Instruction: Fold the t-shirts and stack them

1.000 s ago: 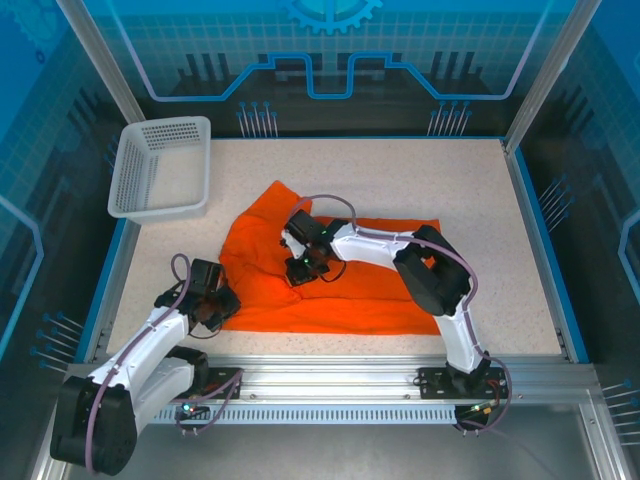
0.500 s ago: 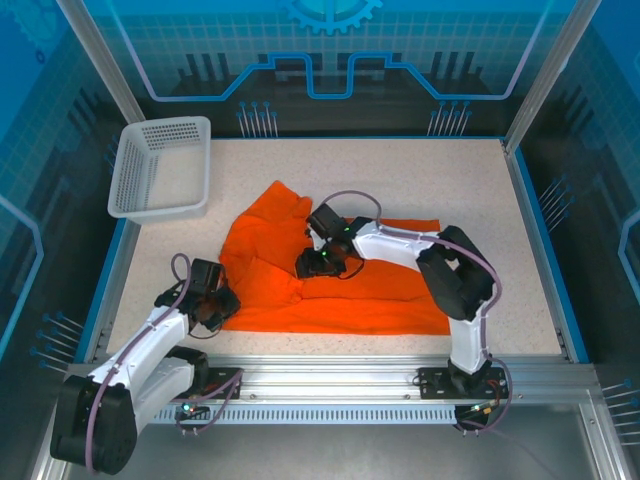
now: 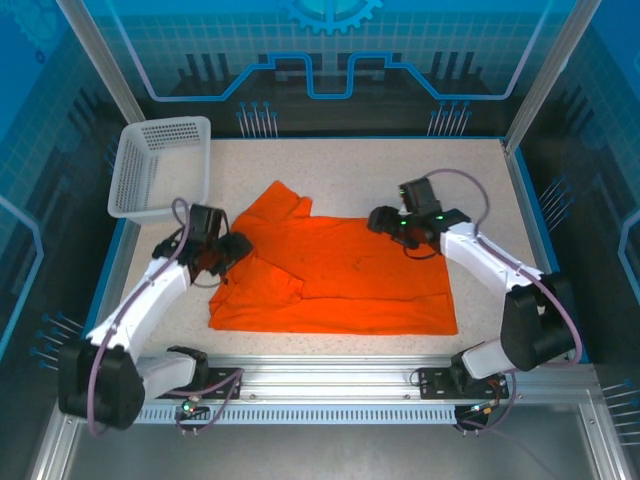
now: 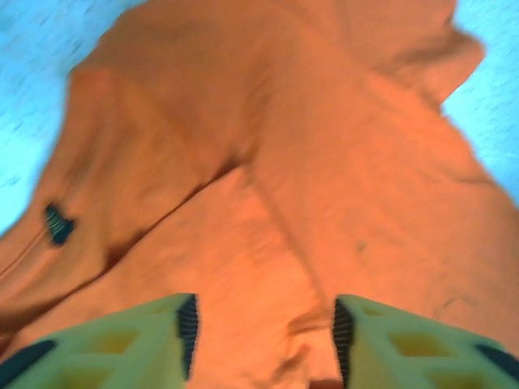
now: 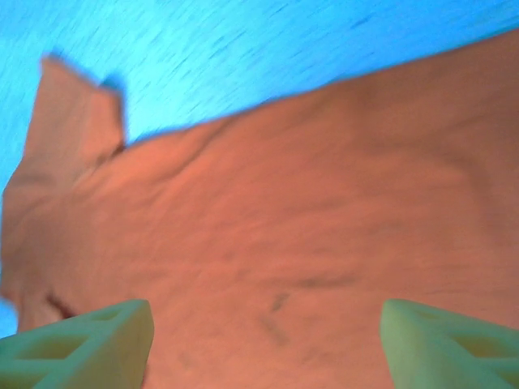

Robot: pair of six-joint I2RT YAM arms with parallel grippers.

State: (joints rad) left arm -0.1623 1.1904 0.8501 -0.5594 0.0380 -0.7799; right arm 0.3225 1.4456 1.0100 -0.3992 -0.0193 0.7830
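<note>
Top external view showed the orange t-shirt partly folded on the middle of the bench, with the jaws of the left arm at its left side and those of the right arm at its far edge. Wrist views showed both jaws released, the left partly and the right wide, over the cloth and gripping nothing; a small dark tag was too blurred to read. Bare bench lay along the far and right edges, and a white basket sat in the far left corner.
</note>
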